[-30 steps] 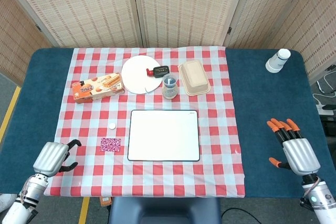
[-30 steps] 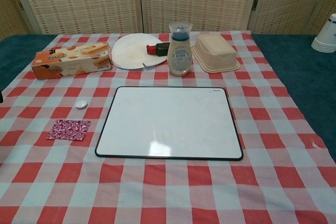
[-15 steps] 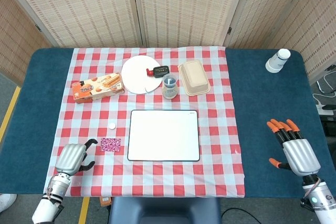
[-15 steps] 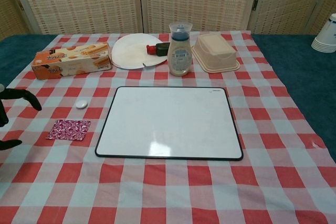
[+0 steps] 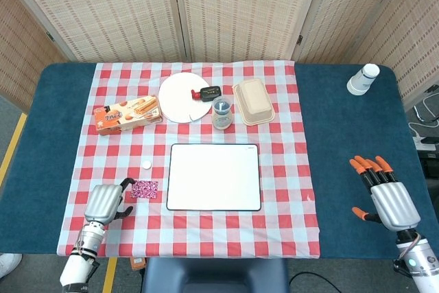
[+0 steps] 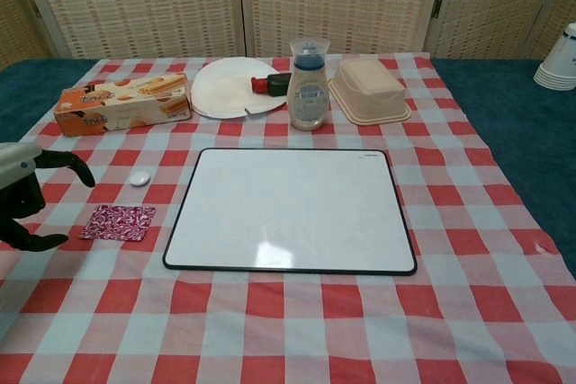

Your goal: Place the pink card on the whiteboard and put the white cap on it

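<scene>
The pink patterned card [image 5: 144,189] [image 6: 118,222] lies flat on the checked cloth, just left of the whiteboard [image 5: 214,177] [image 6: 291,209]. The small white cap [image 5: 146,165] [image 6: 139,179] sits on the cloth a little behind the card. My left hand [image 5: 106,202] [image 6: 25,195] hovers just left of the card, open, its dark fingers curved toward it and holding nothing. My right hand [image 5: 384,193] rests open over the blue table at the far right, orange-tipped fingers spread; the chest view does not show it.
Behind the whiteboard stand a biscuit box [image 5: 127,114], a white plate [image 5: 184,97] with a red-and-black item, a jar [image 5: 221,113] and a beige lidded container [image 5: 254,101]. Stacked white cups [image 5: 363,79] stand at the far right.
My left hand has moved right and slightly forward, from the cloth's left edge to beside the pink card. The right hand has not moved.
</scene>
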`<state>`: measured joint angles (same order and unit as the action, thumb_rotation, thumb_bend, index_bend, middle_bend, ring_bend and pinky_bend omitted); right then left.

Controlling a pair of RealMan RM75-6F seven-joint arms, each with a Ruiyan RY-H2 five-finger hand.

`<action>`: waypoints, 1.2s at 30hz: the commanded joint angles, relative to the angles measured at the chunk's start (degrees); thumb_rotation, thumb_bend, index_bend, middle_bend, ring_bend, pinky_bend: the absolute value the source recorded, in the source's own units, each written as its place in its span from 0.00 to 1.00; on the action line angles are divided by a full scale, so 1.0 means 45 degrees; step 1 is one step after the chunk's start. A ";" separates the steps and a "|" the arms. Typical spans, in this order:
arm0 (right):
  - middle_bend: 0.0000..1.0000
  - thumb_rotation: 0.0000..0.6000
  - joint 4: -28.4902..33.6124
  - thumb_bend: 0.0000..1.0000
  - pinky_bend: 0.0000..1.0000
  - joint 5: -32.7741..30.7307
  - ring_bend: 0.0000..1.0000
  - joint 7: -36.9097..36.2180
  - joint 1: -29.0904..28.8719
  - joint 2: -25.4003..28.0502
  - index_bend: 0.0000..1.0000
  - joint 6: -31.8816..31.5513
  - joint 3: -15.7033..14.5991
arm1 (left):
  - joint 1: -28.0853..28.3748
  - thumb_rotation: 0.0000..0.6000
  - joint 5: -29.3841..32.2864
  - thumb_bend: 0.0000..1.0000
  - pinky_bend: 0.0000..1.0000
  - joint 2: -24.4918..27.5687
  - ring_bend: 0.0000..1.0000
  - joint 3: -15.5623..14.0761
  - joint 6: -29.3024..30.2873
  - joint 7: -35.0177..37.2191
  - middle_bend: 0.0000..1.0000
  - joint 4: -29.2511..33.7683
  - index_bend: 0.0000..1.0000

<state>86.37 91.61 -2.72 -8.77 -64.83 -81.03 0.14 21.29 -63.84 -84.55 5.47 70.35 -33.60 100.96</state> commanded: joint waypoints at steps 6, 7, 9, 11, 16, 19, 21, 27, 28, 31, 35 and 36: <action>0.04 1.00 -0.0009 0.00 0.00 -0.0019 0.00 -0.0023 -0.0007 0.0007 0.08 0.0020 0.0002 | 0.0479 1.00 0.0666 0.23 1.00 -0.0413 1.00 0.0194 -0.0335 -0.0333 1.00 -0.0170 0.31; 0.04 1.00 -0.0008 0.00 0.00 -0.0020 0.00 -0.0028 -0.0007 0.0010 0.08 0.0018 0.0003 | 0.0526 1.00 0.0733 0.23 1.00 -0.0479 1.00 0.0212 -0.0334 -0.0399 1.00 -0.0219 0.31; 0.04 1.00 -0.0002 0.00 0.00 -0.0027 0.00 -0.0048 -0.0003 0.0023 0.08 0.0011 0.0007 | 0.0638 1.00 0.0852 0.24 1.00 -0.0629 1.00 0.0241 -0.0322 -0.0562 1.00 -0.0390 0.31; 0.04 1.00 -0.0007 0.00 0.00 -0.0024 0.00 -0.0065 -0.0001 0.0029 0.08 -0.0001 0.0009 | 0.0734 1.00 0.1009 0.24 1.00 -0.0741 1.00 0.0286 -0.0364 -0.0637 1.00 -0.0541 0.31; 0.04 1.00 -0.0008 0.00 0.00 -0.0004 0.00 -0.0128 0.0003 0.0059 0.08 -0.0016 0.0001 | 0.0972 1.00 0.1338 0.24 1.00 -0.0948 1.00 0.0368 -0.0499 -0.0723 1.00 -0.0897 0.31; 0.04 1.00 0.0002 0.00 0.00 -0.0008 0.00 -0.0174 0.0009 0.0084 0.08 -0.0041 0.0011 | 0.1063 1.00 0.1461 0.24 1.00 -0.1006 1.00 0.0373 -0.0544 -0.0714 1.00 -0.1065 0.31; 0.04 1.00 0.0008 0.00 0.00 0.0000 0.00 -0.0195 0.0011 0.0094 0.08 -0.0053 0.0013 | 0.1117 1.00 0.1543 0.24 1.00 -0.1027 1.00 0.0380 -0.0590 -0.0662 1.00 -0.1154 0.31; 0.04 1.00 0.0010 0.00 0.00 0.0020 0.00 -0.0202 0.0017 0.0102 0.08 -0.0070 0.0004 | 0.1297 1.00 0.1556 0.24 1.00 -0.1002 1.00 0.0265 -0.0765 -0.0646 1.00 -0.1391 0.31; 0.04 1.00 0.0010 0.00 0.00 0.0013 0.00 -0.0206 0.0017 0.0100 0.08 -0.0067 0.0007 | 0.1313 1.00 0.1576 0.24 1.00 -0.1004 1.00 0.0260 -0.0773 -0.0632 1.00 -0.1397 0.31; 0.04 1.00 0.0014 0.00 0.00 0.0001 0.00 -0.0213 0.0013 0.0106 0.08 -0.0050 0.0008 | 0.1374 1.00 0.1562 0.24 1.00 -0.1026 1.00 0.0188 -0.0810 -0.0624 1.00 -0.1403 0.31; 0.04 1.00 0.0026 0.00 0.00 0.0008 0.00 -0.0244 0.0023 0.0128 0.08 -0.0078 0.0011 | 0.1493 1.00 0.1470 0.24 1.00 -0.1157 1.00 0.0028 -0.0923 -0.0672 1.00 -0.1579 0.31; 0.04 1.00 0.0029 0.00 0.00 0.0009 0.00 -0.0260 0.0032 0.0135 0.08 -0.0104 0.0016 | 0.1524 1.00 0.1497 0.24 1.00 -0.1190 1.00 0.0021 -0.0962 -0.0677 1.00 -0.1645 0.31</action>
<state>86.49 91.65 -3.85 -8.66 -64.25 -81.45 0.20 28.00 -57.15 -89.75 5.66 66.19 -36.59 93.75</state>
